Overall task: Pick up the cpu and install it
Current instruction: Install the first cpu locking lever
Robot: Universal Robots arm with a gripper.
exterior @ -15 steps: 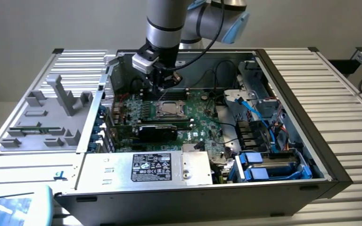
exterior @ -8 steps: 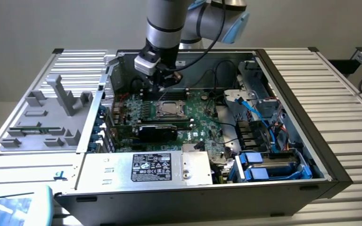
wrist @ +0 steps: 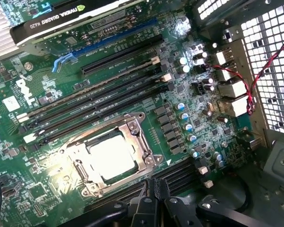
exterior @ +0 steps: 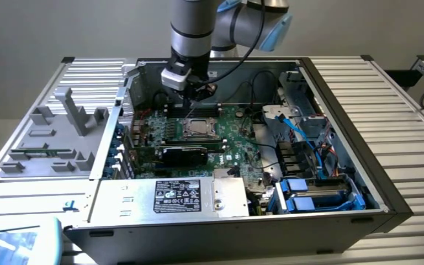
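The cpu (exterior: 195,128) (wrist: 112,153) lies flat inside the metal socket frame (wrist: 135,130) on the green motherboard, its shiny top glaring under the light. My gripper (exterior: 188,104) (wrist: 153,196) hangs just above the board beside the socket, over the memory slots on the far side of it in the exterior view. Its black fingers (wrist: 143,204) are pressed together and shut, with nothing between them. The gripper does not touch the cpu.
The open computer case (exterior: 344,83) walls in the board. A black graphics card (exterior: 185,153) (wrist: 71,16) lies nearer than the socket, then a silver labelled box (exterior: 175,196). Blue cables (exterior: 300,132) run along the exterior view's right. A grey fixture tray (exterior: 50,143) sits outside on the left.
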